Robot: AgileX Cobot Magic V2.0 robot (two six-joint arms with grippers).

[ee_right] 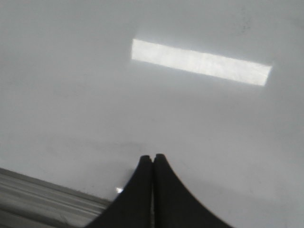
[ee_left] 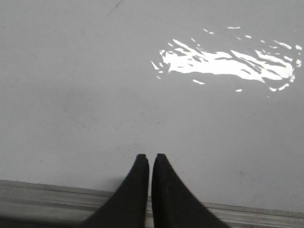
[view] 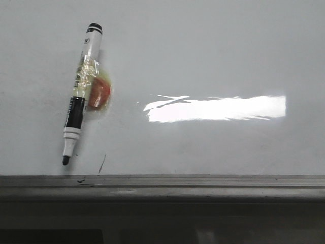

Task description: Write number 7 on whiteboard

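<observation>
One black-and-white marker [view: 80,96], label unreadable, lies at 9 o'clock on the glossy white-grey whiteboard [view: 213,56]; no 7 drawn. Left gripper [ee_left: 152,157] and right gripper [ee_right: 152,157]: jaws pressed together, empty.

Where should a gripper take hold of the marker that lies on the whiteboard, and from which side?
Probably the black lower barrel of the marker, coming from above the whiteboard with fingers across its width. The marker lies flat and slightly tilted, tip toward the ledge; a taped lump bulges at the middle.

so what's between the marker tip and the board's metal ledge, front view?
Front view: mostly bare whiteboard between the marker tip and the ledge; only a short scratch mark and tiny black specks.
</observation>
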